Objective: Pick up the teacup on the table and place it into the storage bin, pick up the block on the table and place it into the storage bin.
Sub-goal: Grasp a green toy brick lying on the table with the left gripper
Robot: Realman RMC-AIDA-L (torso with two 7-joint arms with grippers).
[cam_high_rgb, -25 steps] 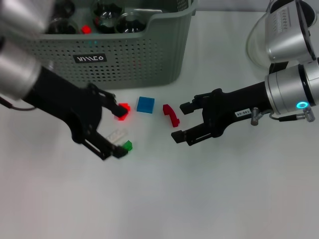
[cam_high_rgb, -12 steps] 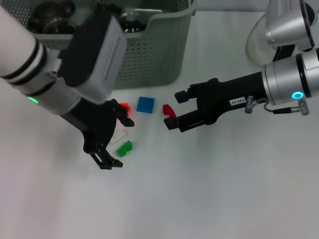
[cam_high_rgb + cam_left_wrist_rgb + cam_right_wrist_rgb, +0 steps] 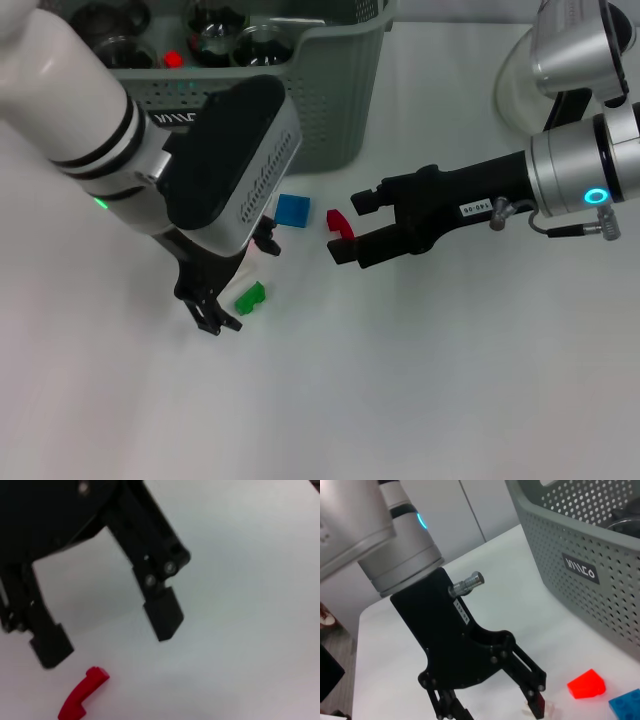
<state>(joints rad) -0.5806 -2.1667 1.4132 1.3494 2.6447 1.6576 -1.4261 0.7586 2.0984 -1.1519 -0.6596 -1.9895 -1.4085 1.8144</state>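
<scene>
No teacup shows on the table. The grey-green storage bin (image 3: 300, 100) stands at the back left with dark glassware inside. On the table lie a blue block (image 3: 292, 210), a red curved block (image 3: 337, 220) and a green block (image 3: 250, 297). A bright red block (image 3: 586, 684) shows only in the right wrist view. My left gripper (image 3: 240, 285) hangs open over the green block, its wrist covering the spot behind it. My right gripper (image 3: 350, 227) is open, and the red curved block (image 3: 82, 695) lies below its fingertips (image 3: 165, 622).
A small clear piece (image 3: 545, 710) lies beside one left finger. A white round object (image 3: 512, 92) sits at the back right. A small red thing (image 3: 173, 59) rests in the bin. Bare white table spreads along the front.
My left arm has swung in over the blocks, and its wrist now hides the bright red block. My right gripper has stayed near the red curved block.
</scene>
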